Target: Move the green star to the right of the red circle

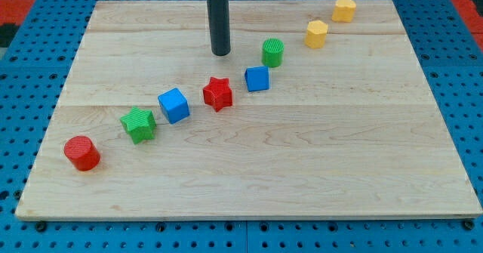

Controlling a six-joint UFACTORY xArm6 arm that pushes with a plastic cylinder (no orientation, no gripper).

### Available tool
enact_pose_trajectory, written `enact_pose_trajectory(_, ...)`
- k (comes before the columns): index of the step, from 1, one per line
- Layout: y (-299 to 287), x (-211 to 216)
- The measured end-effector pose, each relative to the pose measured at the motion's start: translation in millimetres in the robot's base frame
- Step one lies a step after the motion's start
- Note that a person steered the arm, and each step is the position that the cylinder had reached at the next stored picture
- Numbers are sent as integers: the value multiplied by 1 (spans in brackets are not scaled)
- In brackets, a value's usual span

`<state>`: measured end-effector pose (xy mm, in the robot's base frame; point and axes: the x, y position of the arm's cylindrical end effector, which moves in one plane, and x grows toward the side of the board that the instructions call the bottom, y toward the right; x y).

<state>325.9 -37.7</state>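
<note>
Tip (220, 53), bare rod holding nothing, sits well apart from green star (139, 124). Best approach from star's upper side, nudging it down, right of red circle (81, 152).

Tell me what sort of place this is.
Probably a robotics lab bench: a wooden board on blue perforated panels, small coloured blocks in a diagonal row, and my tip beyond the red star.

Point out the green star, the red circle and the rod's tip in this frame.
green star (139, 124): camera view, on its ridged top face.
red circle (81, 152): camera view, middle of the cylinder, near the top face's front edge.
my tip (220, 53): camera view, the rod's very bottom end, up and right of both blocks, touching none.
</note>
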Motion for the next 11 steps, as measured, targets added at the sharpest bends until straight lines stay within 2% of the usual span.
enact_pose_trajectory(2, 0, 0)
enact_pose_trajectory(3, -62, 10)
enact_pose_trajectory(4, -130, 52)
enact_pose_trajectory(5, -160, 118)
enact_pose_trajectory(6, -161, 120)
enact_pose_trajectory(8, -60, 161)
enact_pose_trajectory(10, -122, 164)
enact_pose_trajectory(11, -117, 202)
